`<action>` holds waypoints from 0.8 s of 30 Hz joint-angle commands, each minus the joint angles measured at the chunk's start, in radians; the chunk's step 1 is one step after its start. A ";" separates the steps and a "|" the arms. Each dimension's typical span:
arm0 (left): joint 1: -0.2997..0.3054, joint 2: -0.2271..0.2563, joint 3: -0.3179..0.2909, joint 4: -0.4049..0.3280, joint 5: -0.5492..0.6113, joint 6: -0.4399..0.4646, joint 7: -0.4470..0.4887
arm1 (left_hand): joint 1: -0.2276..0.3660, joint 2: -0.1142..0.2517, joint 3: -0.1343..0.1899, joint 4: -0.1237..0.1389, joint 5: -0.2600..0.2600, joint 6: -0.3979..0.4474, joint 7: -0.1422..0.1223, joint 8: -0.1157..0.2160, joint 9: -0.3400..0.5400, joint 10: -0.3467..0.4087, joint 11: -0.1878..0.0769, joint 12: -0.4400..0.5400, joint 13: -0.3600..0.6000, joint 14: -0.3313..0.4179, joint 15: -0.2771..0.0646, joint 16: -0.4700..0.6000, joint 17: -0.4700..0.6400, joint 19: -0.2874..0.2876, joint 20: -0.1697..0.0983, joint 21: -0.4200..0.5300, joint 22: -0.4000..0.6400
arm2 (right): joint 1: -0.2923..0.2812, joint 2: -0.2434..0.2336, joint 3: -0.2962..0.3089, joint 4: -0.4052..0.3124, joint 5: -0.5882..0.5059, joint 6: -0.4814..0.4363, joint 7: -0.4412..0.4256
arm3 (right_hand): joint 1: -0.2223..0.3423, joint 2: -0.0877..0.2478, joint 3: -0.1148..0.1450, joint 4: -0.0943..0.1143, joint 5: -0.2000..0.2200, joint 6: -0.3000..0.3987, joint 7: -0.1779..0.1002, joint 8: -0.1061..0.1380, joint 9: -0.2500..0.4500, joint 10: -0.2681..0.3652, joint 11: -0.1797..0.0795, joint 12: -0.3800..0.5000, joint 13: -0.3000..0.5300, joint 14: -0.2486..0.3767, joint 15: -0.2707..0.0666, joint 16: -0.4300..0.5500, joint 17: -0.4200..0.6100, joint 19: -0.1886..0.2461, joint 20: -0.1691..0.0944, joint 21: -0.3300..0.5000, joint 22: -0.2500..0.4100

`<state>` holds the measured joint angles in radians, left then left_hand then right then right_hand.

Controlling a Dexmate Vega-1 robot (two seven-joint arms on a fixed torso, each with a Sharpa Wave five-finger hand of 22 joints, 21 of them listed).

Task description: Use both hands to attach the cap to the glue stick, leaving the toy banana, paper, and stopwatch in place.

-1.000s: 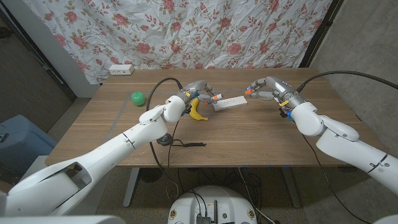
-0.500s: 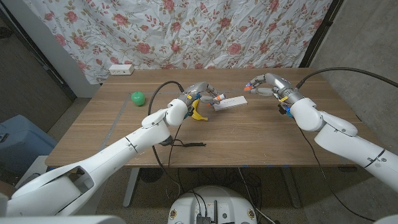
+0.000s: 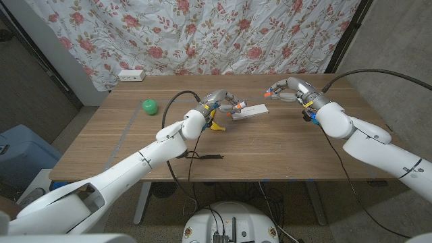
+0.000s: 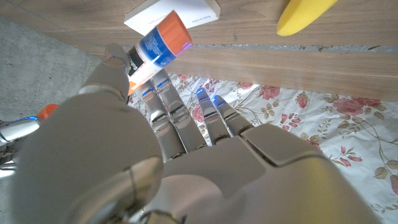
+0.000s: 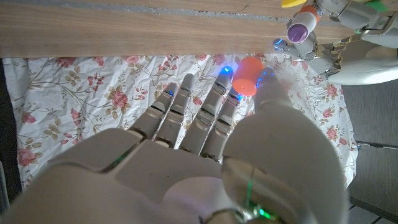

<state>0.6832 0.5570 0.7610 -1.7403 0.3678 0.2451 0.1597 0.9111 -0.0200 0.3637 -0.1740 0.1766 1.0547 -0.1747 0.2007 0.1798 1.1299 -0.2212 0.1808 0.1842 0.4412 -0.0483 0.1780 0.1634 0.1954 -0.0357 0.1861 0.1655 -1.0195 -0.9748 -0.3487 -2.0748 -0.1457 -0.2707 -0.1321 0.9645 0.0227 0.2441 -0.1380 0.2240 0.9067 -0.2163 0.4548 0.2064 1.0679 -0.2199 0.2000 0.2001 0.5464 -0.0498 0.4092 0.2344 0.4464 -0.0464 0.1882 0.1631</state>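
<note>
Head view shows both arms raised over the far half of the wooden bench (image 3: 270, 145), the hands well apart with a gap of bare wood between them; the left hand (image 3: 221, 102) holds the glue stick (image 3: 238, 106), which juts from its fingers toward the right hand (image 3: 287, 90) and sits just above the near end of the paper (image 3: 249, 111); the right hand pinches the orange cap (image 3: 266, 96) at its fingertips, off to the right of the stick's tip and not touching it; the toy banana (image 3: 214, 122) lies on the bench just below the left hand, and the paper lies beside it toward the middle; a green ball (image 3: 149, 106) rests well to the left, and a black stopwatch (image 3: 179, 152) with its cord lies nearer the front edge under the left forearm; left wrist view has the glue stick (image 4: 159, 48), blue-labelled with an orange band, clamped between thumb and fingers (image 4: 168, 102), with the paper (image 4: 177, 14) and toy banana (image 4: 306, 14) past it; right wrist view has the cap (image 5: 250, 73) held at the fingertips (image 5: 222, 93), and the left hand (image 5: 336, 25) across from it presenting the open end of the glue stick (image 5: 300, 27).
</note>
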 commanded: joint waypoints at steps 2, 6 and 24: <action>0.007 -0.023 -0.001 0.029 -0.043 -0.053 0.052 | -0.012 0.056 0.002 0.008 0.008 0.072 0.000 0.005 0.008 0.001 -0.001 0.005 0.003 -0.001 -0.142 0.001 0.002 0.008 -0.012 0.003 0.002 | 0.028 -0.016 0.001 -0.030 0.038 -0.007 0.024 | 0.001 0.007 -0.004 -0.005 -0.006 -0.003 -0.003 0.000 0.005 -0.004 -0.001 -0.003 0.003 -0.001 -0.152 0.007 0.002 -0.002 -0.008 -0.002 0.003; 0.004 -0.033 0.003 0.042 -0.049 -0.067 0.059 | -0.012 0.057 0.002 0.008 0.008 0.071 -0.002 0.005 0.008 0.000 -0.002 0.005 0.003 -0.001 -0.142 0.001 0.002 0.008 -0.012 0.003 0.002 | 0.051 -0.013 -0.017 -0.027 0.036 -0.013 0.040 | 0.003 0.008 -0.005 -0.006 -0.006 -0.003 -0.003 -0.001 0.005 -0.004 -0.001 -0.003 0.003 -0.002 -0.152 0.007 0.002 -0.001 -0.006 -0.002 0.003; -0.031 -0.080 0.036 0.114 -0.045 -0.133 0.076 | -0.012 0.058 0.002 0.008 0.008 0.069 0.001 0.004 0.008 -0.003 -0.002 0.005 0.003 0.001 -0.141 0.001 0.002 0.010 -0.010 0.003 0.002 | 0.096 -0.002 -0.060 -0.024 0.023 -0.032 0.059 | 0.006 0.012 -0.011 -0.008 -0.007 -0.009 -0.003 -0.008 0.003 -0.008 -0.001 -0.004 0.003 -0.005 -0.153 0.008 0.002 0.001 -0.004 0.000 0.003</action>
<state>0.6666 0.5010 0.7831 -1.6597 0.3282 0.1519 0.2247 0.9111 -0.0200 0.3637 -0.1740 0.1777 1.0546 -0.1747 0.1982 0.1798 1.1264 -0.2175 0.1820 0.1833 0.4412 -0.0482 0.1780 0.1634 0.1953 -0.0357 0.1861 0.1653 -0.9488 -0.9823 -0.3873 -2.0979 -0.1192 -0.2928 -0.0861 0.9646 0.0226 0.2360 -0.1463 0.2165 0.9002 -0.2225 0.4507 0.2072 1.0653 -0.2226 0.2001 0.2025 0.5428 -0.0537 0.4093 0.2344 0.4464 -0.0464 0.1888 0.1632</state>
